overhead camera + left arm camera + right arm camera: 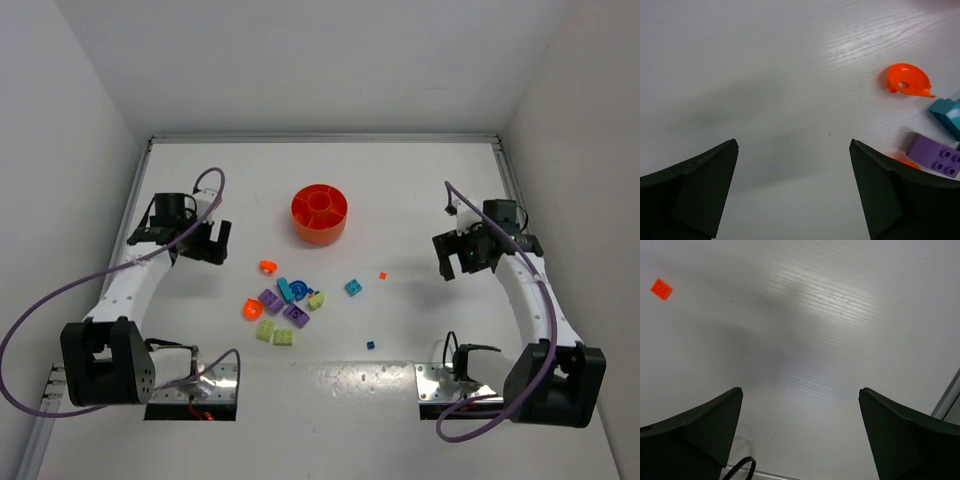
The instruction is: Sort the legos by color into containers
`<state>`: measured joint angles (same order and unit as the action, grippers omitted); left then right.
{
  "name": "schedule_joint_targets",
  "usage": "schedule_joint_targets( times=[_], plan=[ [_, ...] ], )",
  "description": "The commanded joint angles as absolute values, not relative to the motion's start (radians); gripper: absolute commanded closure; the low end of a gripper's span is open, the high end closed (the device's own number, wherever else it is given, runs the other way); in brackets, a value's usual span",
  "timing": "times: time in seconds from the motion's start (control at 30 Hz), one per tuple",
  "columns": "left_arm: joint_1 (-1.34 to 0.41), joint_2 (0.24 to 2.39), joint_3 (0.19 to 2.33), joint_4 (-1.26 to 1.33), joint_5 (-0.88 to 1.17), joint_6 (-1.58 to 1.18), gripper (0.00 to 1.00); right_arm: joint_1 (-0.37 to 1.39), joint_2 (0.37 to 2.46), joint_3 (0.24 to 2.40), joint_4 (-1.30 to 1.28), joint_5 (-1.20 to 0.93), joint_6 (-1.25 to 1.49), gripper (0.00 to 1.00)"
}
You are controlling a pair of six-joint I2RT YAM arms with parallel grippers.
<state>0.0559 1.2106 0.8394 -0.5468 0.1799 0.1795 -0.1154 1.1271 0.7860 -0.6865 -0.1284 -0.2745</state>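
Both spread, holding nothing: I see left gripper and right gripper over desk, legos between them, bowl farther out

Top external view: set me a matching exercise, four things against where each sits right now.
1 orange bowl
2 tiny orange brick
3 tiny blue brick
4 lone teal brick

A nearest the arm bases
B farthest from them
C closest to the right hand
D between the main pile and the tiny orange brick

Pairs: 1-B, 2-C, 3-A, 4-D
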Motion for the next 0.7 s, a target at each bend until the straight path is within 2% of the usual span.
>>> schedule_joint_targets(
  times=[0.0, 0.1, 0.13, 0.37, 0.4, 0.47, 0.57, 0.67],
  plan=[
    [0.063, 1.152, 0.851, -0.546, 0.262, 0.253, 0.00, -0.114, 1.129, 0.822, -0.710, -0.179, -0.299, 0.00],
    [0.063, 1.164, 0.905, -0.615, 0.374, 0.383, 0.00, -0.114, 1.138, 0.822, -0.739, -0.228, -0.327, 0.01],
    [0.046, 1.164, 0.917, -0.655, 0.393, 0.452, 0.00, -0.114, 1.147, 0.822, -0.752, -0.238, -0.327, 0.05],
    [-0.064, 1.197, 0.942, -0.686, 0.377, 0.739, 0.05, -0.114, 1.221, 0.854, -0.785, -0.284, -0.341, 0.09],
    [-0.064, 1.183, 0.905, -0.686, 0.438, 0.799, 0.00, -0.114, 1.221, 0.854, -0.785, -0.284, -0.341, 0.09],
    [-0.064, 1.106, 0.846, -0.672, 0.497, 1.003, 0.00, -0.114, 1.233, 0.854, -0.785, -0.293, -0.330, 0.10],
    [-0.115, 1.036, 0.721, -0.541, 0.480, 1.087, 0.00, -0.104, 1.270, 0.864, -0.785, -0.293, -0.307, 0.10],
    [-0.150, 1.090, 0.704, -0.522, 0.468, 1.173, 0.09, -0.104, 1.295, 0.874, -0.785, -0.302, -0.295, 0.11]
  ],
)
